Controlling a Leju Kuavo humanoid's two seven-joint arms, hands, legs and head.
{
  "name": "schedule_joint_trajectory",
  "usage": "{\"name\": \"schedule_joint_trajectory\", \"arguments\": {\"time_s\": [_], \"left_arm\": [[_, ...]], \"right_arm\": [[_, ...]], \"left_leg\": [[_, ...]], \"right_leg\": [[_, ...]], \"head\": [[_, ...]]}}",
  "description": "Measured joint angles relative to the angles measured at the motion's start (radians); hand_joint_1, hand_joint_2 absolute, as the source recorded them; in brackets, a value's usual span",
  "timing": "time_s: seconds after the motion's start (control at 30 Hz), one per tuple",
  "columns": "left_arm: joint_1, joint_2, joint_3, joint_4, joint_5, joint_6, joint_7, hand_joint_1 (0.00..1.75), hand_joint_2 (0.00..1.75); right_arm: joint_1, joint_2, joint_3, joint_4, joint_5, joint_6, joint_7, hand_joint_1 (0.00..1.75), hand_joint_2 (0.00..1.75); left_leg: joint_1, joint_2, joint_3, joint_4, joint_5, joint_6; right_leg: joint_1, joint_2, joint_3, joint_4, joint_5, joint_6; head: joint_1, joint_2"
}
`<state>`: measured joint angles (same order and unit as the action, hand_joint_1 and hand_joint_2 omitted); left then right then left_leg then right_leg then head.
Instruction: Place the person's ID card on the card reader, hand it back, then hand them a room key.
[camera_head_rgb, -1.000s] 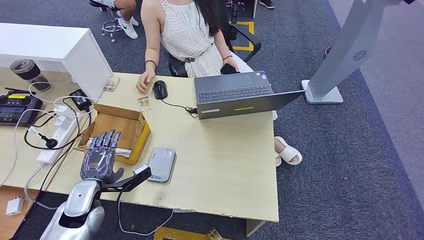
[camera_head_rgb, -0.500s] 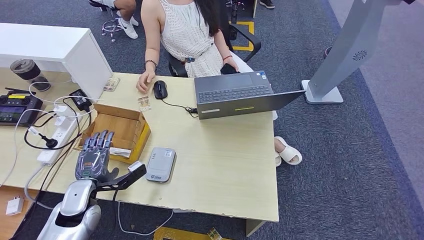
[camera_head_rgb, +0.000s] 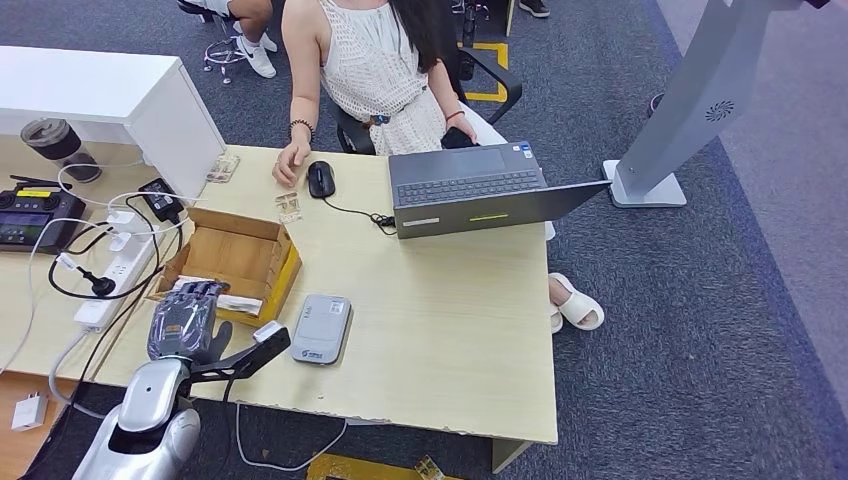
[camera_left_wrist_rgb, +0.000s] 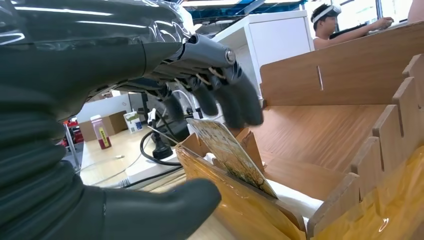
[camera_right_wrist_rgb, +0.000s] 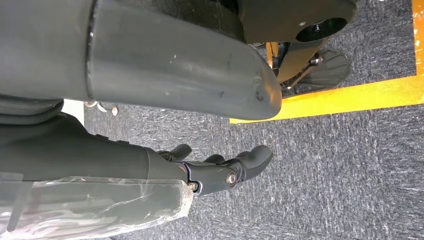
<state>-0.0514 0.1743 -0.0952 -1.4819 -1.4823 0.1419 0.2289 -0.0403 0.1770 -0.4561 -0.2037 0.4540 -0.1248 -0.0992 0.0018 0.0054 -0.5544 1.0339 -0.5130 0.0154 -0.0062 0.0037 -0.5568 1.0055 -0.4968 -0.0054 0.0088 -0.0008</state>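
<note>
Surface: light wood desk (camera_head_rgb: 450, 330) on grey-blue carpet. A person (camera_head_rgb: 375, 65) sits at the far side in a black chair, one hand resting on the desk beside a black mouse (camera_head_rgb: 320, 179). An open grey laptop (camera_head_rgb: 470, 190) stands near the far edge. One small card lies just in front of the person's hand, another by the white cabinet; which card they are cannot be told. A grey card reader (camera_head_rgb: 321, 328) lies flat near the robot's edge. Beside it sits an open cardboard box (camera_head_rgb: 235, 260) with slotted dividers and a yellow side. To the robot's left: white power strip (camera_head_rgb: 115, 275) with cables, a black controller (camera_head_rgb: 35, 212), a white cabinet (camera_head_rgb: 100, 95).

Left hand (camera_head_rgb: 185, 320): over the near rim of the box, fingers (camera_left_wrist_rgb: 235, 97) bent downward, thumb outside the box wall. In the left wrist view the fingertips hang just above a patterned card (camera_left_wrist_rgb: 230, 152) standing tilted in a slot; contact cannot be told. Nothing is gripped.

Right hand (camera_right_wrist_rgb: 225, 170): hangs above the carpet, fingers loosely curled, holding nothing.
</note>
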Motion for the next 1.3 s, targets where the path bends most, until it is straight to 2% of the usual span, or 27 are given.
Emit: {"name": "schedule_joint_trajectory", "arguments": {"time_s": [0.8, 1.0, 1.2, 1.3], "left_arm": [[-0.006, 0.0, 0.008, 0.002, 0.031, 0.024, -0.025, 1.75, 1.75], [-0.057, -0.002, 0.01, 0.017, 0.026, 0.079, -0.029, 1.75, 1.75], [-0.091, -0.006, 0.013, 0.034, 0.018, 0.093, -0.029, 1.75, 1.75], [-0.135, -0.009, 0.012, 0.048, 0.001, 0.105, -0.029, 1.75, 1.75]], "right_arm": [[0.0, 0.002, -0.02, 0.0, 0.025, 0.001, 0.0, 0.0, 0.0], [-0.001, 0.003, -0.02, 0.0, 0.038, 0.002, 0.0, 0.0, 0.0], [-0.001, 0.005, -0.021, 0.0, 0.041, 0.003, -0.001, 0.0, 0.0], [-0.003, 0.006, -0.021, 0.0, 0.05, 0.007, -0.004, 0.0, 0.0]], "left_leg": [[0.0, 0.0, 0.0, 0.0, 0.0, 0.0], [0.0, 0.0, 0.0, 0.0, 0.0, 0.0], [0.0, 0.0, 0.0, 0.0, 0.0, 0.0], [0.0, -0.001, 0.0, 0.0, 0.0, 0.0]], "right_leg": [[0.0, 0.0, 0.0, 0.0, 0.0, 0.0], [0.0, 0.0, 0.0, 0.0, 0.0, 0.0], [0.0, 0.0, 0.0, 0.0, 0.0, 0.0], [0.0, -0.001, 0.0, 0.0, 0.0, 0.0]], "head": [[0.0, 0.0], [0.0, 0.0], [0.0, 0.0], [0.0, 0.0]]}}
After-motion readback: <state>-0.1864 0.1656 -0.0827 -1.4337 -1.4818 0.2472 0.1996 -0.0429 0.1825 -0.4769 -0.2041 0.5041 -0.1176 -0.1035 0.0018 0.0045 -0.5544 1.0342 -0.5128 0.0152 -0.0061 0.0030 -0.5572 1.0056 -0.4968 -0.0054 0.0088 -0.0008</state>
